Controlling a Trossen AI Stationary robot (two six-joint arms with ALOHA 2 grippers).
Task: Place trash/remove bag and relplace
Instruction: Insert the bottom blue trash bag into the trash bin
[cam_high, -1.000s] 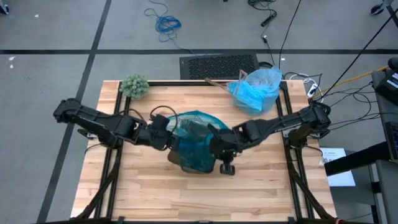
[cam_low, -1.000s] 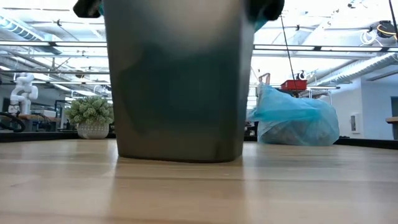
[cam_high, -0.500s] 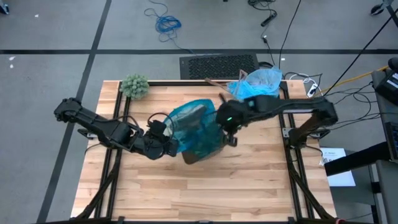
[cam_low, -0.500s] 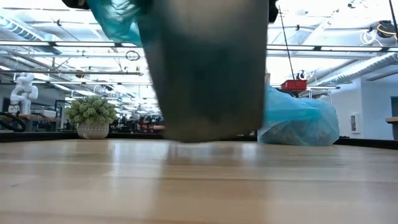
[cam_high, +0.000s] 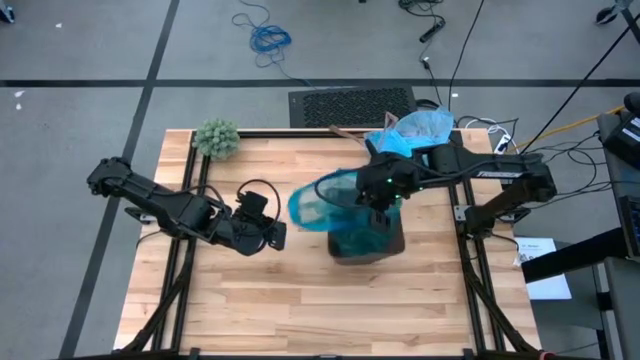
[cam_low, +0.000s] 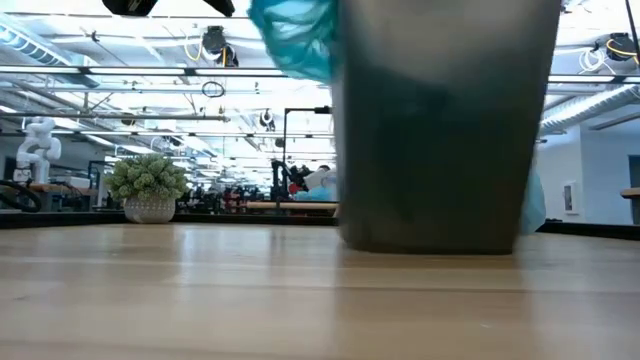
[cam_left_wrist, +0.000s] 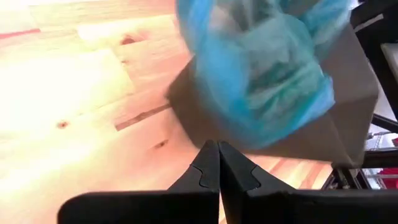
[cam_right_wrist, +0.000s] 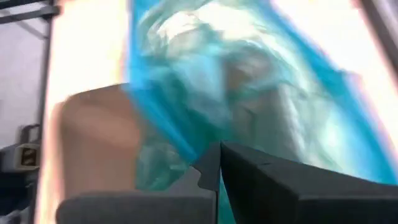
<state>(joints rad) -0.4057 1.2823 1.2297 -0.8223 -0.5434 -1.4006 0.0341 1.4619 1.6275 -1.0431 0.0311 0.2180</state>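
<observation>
A dark grey bin (cam_high: 366, 240) stands on the table right of centre. A teal-blue plastic bag (cam_high: 318, 200) sits in it, its open mouth spilling over the bin's left side; the low view shows this flap (cam_low: 296, 36) beside the bin (cam_low: 445, 130). My right gripper (cam_high: 383, 197) is above the bin's far rim, shut on this bag. My left gripper (cam_high: 270, 234) hangs shut to the left of the bag, touching nothing. A filled light sky-blue bag (cam_high: 410, 138) rests at the table's far right. No loose trash shows. My right gripper (cam_right_wrist: 219, 167) is shut on the teal-blue bag's film (cam_right_wrist: 186, 134) near its mouth, above the bin's far rim (cam_high: 372, 212), coming from above. The fingers hide the exact spot and the number of layers. The rest of the bag hangs inside the bin and droops slack over its left side.
A green fuzzy ball plant (cam_high: 217, 137) in a white pot stands at the far left corner, also the plant (cam_low: 148, 186) in the low view. Bare wooden table (cam_high: 300, 310) spreads along the near side. Black frame rails (cam_high: 178, 260) run along the table's left and right edges.
My right gripper swung from the bin's near side to its far side, and the bin and bag moved right. The bin tipped and lifted briefly, and now stands upright farther right. My left gripper stayed shut and is left of the bag.
</observation>
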